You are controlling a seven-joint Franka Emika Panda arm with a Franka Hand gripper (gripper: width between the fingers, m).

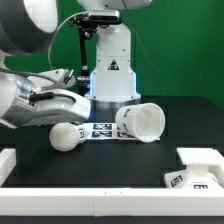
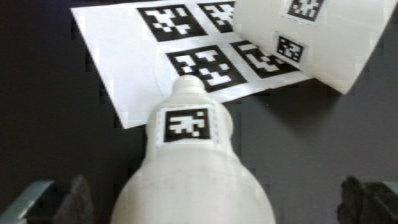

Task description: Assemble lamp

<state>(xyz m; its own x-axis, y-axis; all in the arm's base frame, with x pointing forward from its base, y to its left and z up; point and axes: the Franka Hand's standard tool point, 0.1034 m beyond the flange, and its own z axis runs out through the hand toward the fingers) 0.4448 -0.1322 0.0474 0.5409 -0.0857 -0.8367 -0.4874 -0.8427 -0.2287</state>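
The white bulb [image 2: 192, 170] lies on the black table with its neck toward the marker board [image 2: 169, 50]; a square tag sits on the neck. In the exterior view the bulb [image 1: 68, 135] lies left of centre, below the arm's hand. My gripper [image 2: 210, 202] is open, with its dark fingers [image 2: 54, 200] on either side of the bulb's round body and gaps showing on both sides. The cone shade [image 1: 140, 122] lies on its side by the marker board and also shows in the wrist view [image 2: 317, 40]. The blocky base [image 1: 196, 170] sits at the exterior view's front right.
The marker board [image 1: 103, 130] lies flat between bulb and shade. A white rail [image 1: 60, 195] runs along the table's front edge. A white robot pedestal [image 1: 112, 70] stands behind the board. The arm's body [image 1: 35, 95] fills the exterior view's left.
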